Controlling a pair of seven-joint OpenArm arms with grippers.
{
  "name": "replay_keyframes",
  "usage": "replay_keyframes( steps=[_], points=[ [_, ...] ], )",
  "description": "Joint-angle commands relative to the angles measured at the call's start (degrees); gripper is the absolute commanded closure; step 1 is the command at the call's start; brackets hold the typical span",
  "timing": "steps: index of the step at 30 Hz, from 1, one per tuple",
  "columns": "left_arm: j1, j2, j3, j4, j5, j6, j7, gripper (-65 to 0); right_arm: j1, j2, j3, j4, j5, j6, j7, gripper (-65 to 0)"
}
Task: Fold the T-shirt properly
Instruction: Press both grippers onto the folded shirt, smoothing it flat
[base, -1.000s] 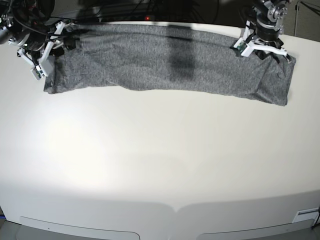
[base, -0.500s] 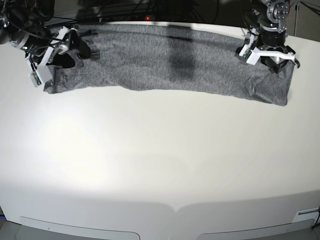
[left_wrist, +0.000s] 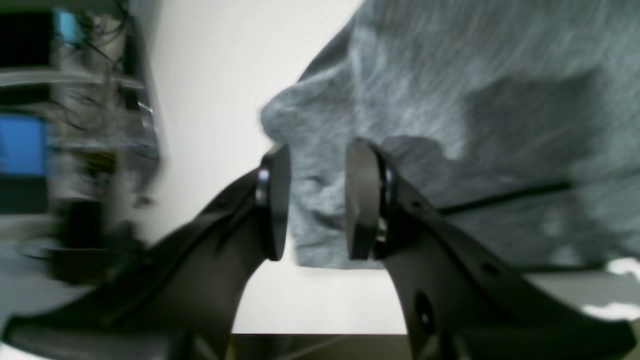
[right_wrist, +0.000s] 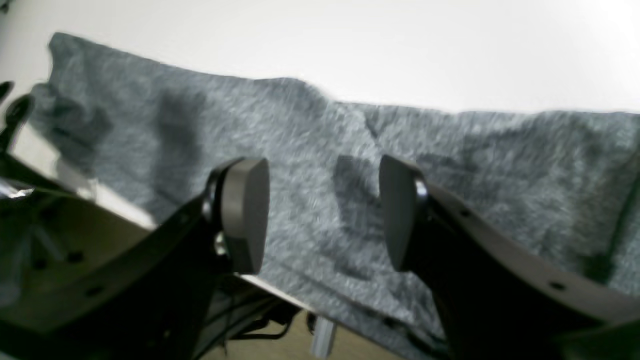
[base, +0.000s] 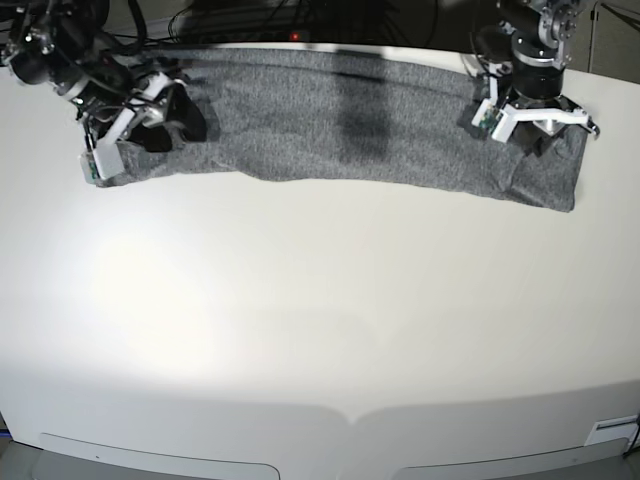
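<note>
At ten o'clock on the table (base: 320, 330), right gripper (base: 150, 112) released, jaws parted above the shirt (base: 330, 125). Across twelve o'clock, shirt lying folded in a long grey band. At two o'clock, left gripper (base: 541, 122) parted over cloth, grasping nothing.

T-shirt (base: 330, 125) heather-grey, speckled; table (base: 320, 320) cream-white

1. The T-shirt (base: 340, 125) is lying as a long band along the far edge of the table (base: 320, 330).
2. The right gripper (base: 140, 125) is sitting over one end, near a far corner.
3. The left gripper (base: 537, 125) is sitting over the other end.
</note>
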Motion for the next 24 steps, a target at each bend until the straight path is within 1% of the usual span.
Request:
replay_keyframes(
  steps=[1,4,7,10,12,16,19,22,24],
  points=[
    [-0.31,0.98,-0.26,1.55,0.13,0.52,-1.07,-18.7,0.55,-0.2,0.37,0.68,-0.92,0.28,1.25,-35.1],
    [-1.68,5.18,-0.26,1.68,-1.77,0.02,-3.63,-18.7,1.11,-1.14,0.37,-1.49,-4.66,0.28,3.82,-35.1],
    [-4.26,8.31,-0.28,1.22,-8.17,-2.54,-4.92,-18.7,1.14,-1.11,0.33,-5.33,-6.71,0.28,5.49,-35.1],
    [-6.45,10.21,-0.28,-0.61,-13.11,-4.79,-5.35,-18.7,1.31,-1.09,0.33,-9.81,-6.95,0.28,6.78,-35.1],
    [-7.37,10.56,-0.26,-2.56,-14.53,-5.29,-5.38,-18.7,2.19,-1.07,0.33,-13.16,-7.19,0.28,7.34,-35.1],
    [-7.41,10.51,-0.26,-7.85,-14.6,-5.29,-5.84,-18.7,6.03,-1.09,0.33,-21.05,-8.55,0.28,7.5,-35.1],
    [-7.56,10.51,-0.28,-12.59,-14.99,-5.29,-9.79,-18.7,8.96,-1.09,0.31,-26.03,-9.4,0.28,7.52,-35.1],
    [-8.79,10.88,-0.28,-16.48,-16.55,-5.35,-11.06,-18.7,10.91,-0.81,-1.09,-28.92,-12.41,0.28,8.04,-35.1],
    [-9.86,11.61,-0.26,-18.47,-16.5,-5.99,-11.32,-18.7,11.63,0.07,-3.41,-30.16,-14.71,0.28,10.16,-35.1]
  ],
)
